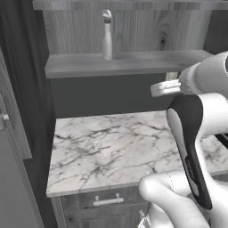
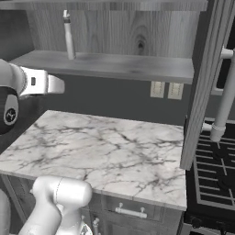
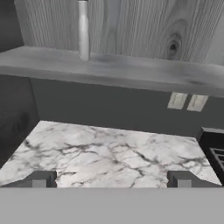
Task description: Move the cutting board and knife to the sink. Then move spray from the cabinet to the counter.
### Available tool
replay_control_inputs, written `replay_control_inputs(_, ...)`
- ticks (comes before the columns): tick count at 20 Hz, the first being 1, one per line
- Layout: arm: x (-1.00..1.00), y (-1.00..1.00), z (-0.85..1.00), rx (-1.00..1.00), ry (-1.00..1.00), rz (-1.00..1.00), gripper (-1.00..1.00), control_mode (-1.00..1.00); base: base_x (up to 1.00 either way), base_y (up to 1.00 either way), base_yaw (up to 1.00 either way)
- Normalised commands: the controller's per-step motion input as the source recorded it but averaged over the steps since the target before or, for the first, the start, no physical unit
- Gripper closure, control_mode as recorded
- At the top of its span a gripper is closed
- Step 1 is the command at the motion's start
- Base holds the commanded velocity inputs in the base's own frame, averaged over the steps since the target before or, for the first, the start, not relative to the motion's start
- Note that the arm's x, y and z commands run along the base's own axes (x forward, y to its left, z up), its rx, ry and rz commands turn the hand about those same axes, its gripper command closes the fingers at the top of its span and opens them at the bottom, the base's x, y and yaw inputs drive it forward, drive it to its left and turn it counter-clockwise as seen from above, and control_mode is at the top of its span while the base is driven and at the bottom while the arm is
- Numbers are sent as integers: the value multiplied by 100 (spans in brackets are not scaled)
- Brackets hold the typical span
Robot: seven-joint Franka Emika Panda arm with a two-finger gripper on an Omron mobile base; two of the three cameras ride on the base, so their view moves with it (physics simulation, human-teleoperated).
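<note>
spray [image 1: 107,35]: slim pale bottle standing upright on the open shelf of the cabinet [image 1: 129,64], near the shelf's left end, its base set back from the front edge. it is up against the wood-grain back panel as far as i can tell.
gripper [image 3: 111,179]: jaws spread wide apart, nothing between them. in the hand view the two dark fingertips [image 3: 41,179] sit low and far from the bottle, aimed over the counter [image 1: 116,147] toward the wall.
counter: bare marble slab below the shelf, with the black stove [image 2: 213,174] just beside it on the right.
stage, my guess: the second half of the job, the reach up for the bottle not yet begun.
risk, tipping: the bottle is tall and narrow; a finger brushing its side before the jaws are square on it could knock it over or roll it along the shelf.
risk, height: the shelf sits well above the slab, so a bottle that slips from a loose pinch on the thin neck would fall and likely tumble toward the stove or off the front.
risk, collision: the hand has to climb from below the shelf lip; rising too close could catch the shelf's front edge.
risk, door: the open cabinet door [image 2: 204,82] hangs on the right, so a wide swing of the arm that way could strike it.
</note>
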Motion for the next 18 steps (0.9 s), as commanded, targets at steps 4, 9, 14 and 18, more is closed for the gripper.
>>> replay_control_inputs(4, 17, -5, 39, 32, 0, 12, -100, -100, 0, 0, 0)
replay_control_inputs(9, 5, 0, 16, 7, 7, 14, -100, -100, 0, 0, 0)
replay_control_inputs(14, 22, 5, 3, 0, 21, 11, -100, -100, 0, 0, 0)
replay_control_inputs(18, 8, 34, 9, -12, 8, 1, -100, -100, 0, 0, 0)
